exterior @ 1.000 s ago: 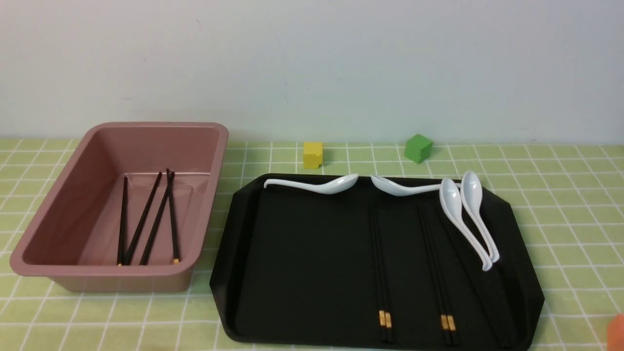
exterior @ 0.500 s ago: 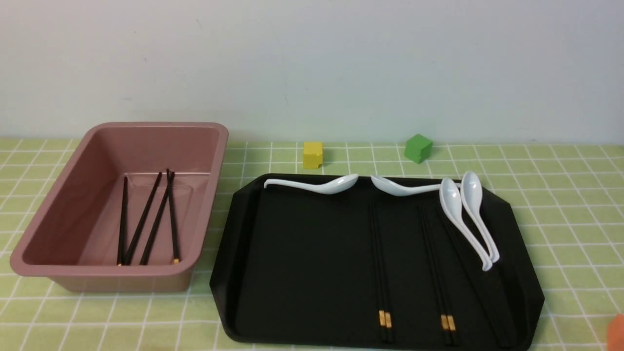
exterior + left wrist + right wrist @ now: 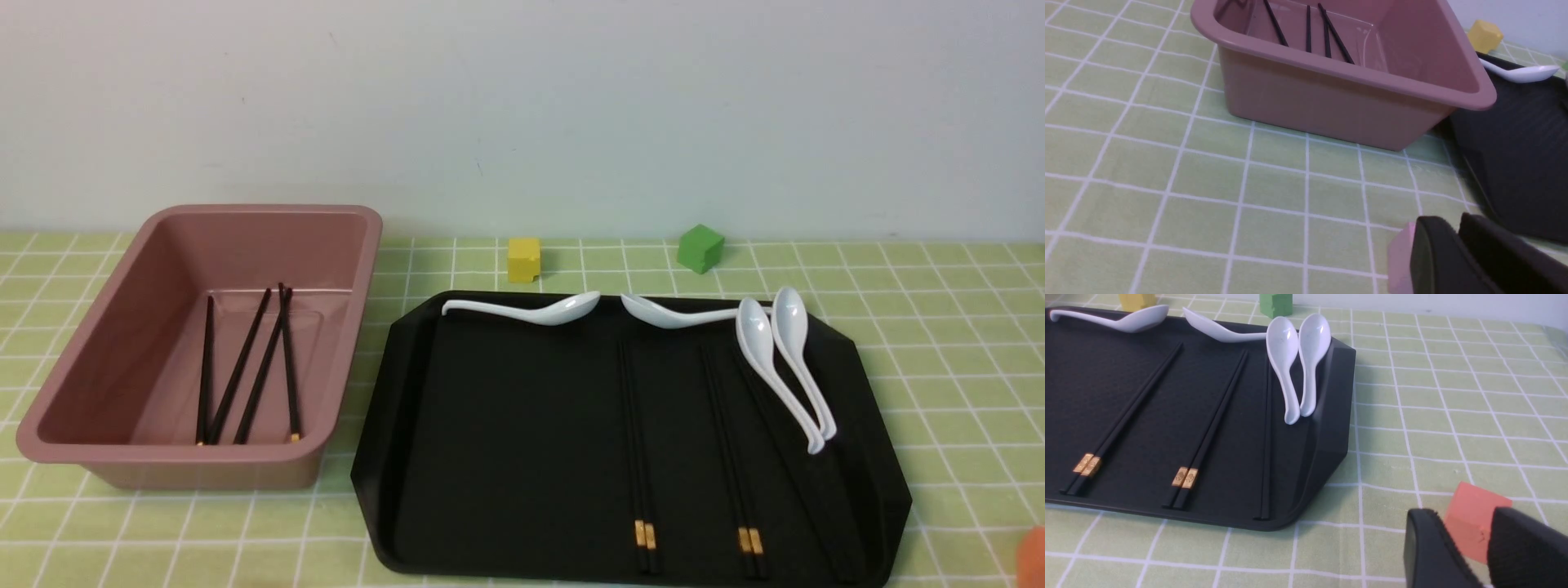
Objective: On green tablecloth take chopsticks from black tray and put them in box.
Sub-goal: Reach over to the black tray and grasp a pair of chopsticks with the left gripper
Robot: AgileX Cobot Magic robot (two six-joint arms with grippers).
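The pink box (image 3: 245, 214) stands at the left on the green tablecloth (image 3: 939, 359), with several black chopsticks (image 3: 245, 367) lying inside it. To its right the black tray (image 3: 506, 425) holds two gold-banded pairs of chopsticks (image 3: 637, 441) (image 3: 731, 441), and a further dark stick (image 3: 1267, 437) lies beside them. My left gripper (image 3: 1455, 222) hovers low over the cloth near the box's corner (image 3: 1474, 90), fingers nearly together and empty. My right gripper (image 3: 1466, 522) is open off the tray's near right corner (image 3: 1331, 457). Neither gripper shows in the front view.
Several white spoons (image 3: 531, 310) (image 3: 784, 359) lie along the tray's far and right sides. A yellow cube (image 3: 523, 259) and a green cube (image 3: 700, 248) sit behind the tray. An orange cube (image 3: 1474, 514) lies beyond my right fingers, and a pink cube (image 3: 1400, 257) beside my left finger.
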